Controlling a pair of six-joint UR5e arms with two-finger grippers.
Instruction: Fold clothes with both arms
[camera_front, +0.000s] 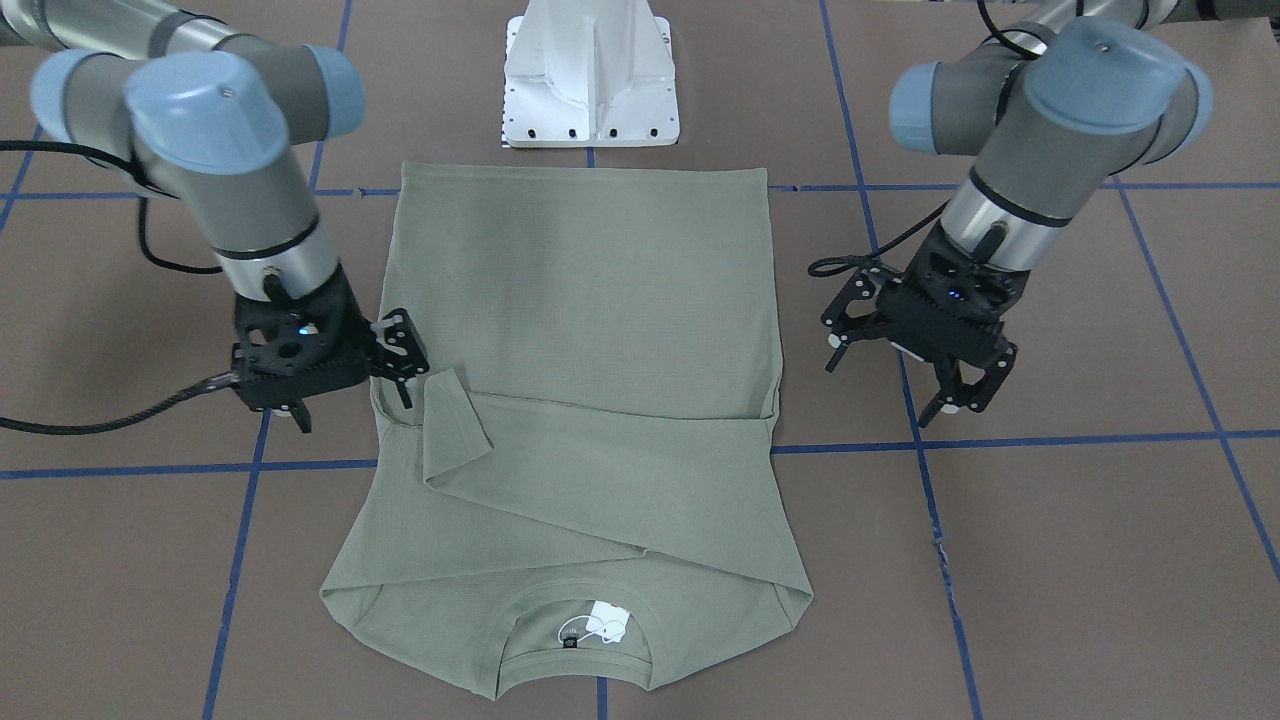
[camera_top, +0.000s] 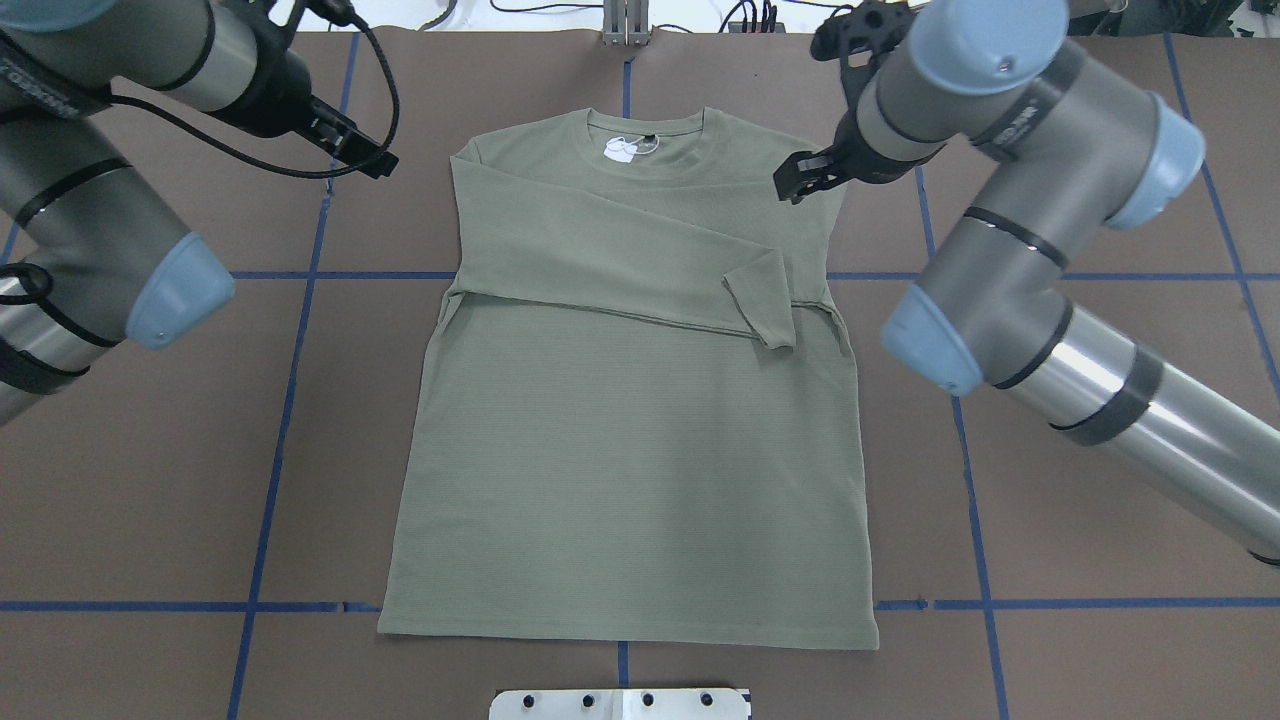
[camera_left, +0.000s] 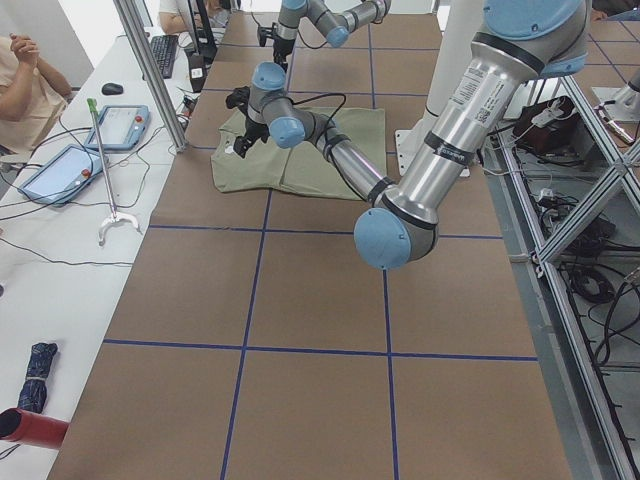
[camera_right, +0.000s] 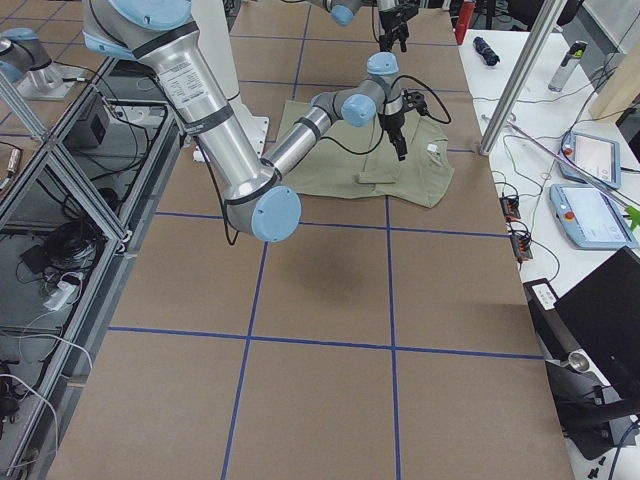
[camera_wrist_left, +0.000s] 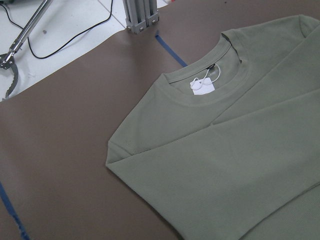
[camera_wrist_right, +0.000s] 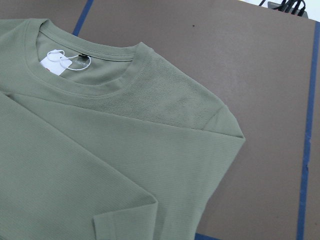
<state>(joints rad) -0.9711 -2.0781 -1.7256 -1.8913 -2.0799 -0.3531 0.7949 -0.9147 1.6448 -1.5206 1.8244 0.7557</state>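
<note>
Right gripper (camera_front: 355, 405): jaws spread, nothing held, sitting just beside the shirt's edge, left of centre.
Left gripper (camera_front: 879, 393): jaws wide apart, empty, off the cloth at right.
Sage-green shirt (camera_front: 580, 300): flat mid-frame on the brown table (camera_front: 1050, 560) — both sleeves (camera_front: 600, 470) folded across the chest, collar at the bottom.

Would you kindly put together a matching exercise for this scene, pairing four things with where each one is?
1. sage-green long-sleeved knit shirt
2. white paper tag
3. white metal pedestal base
4. blue tape lines

A. inside the collar
B. gridding the brown table
C. flat on the table, sleeves folded across
D. just beyond the shirt's hem

Pairs: 1-C, 2-A, 3-D, 4-B
</note>
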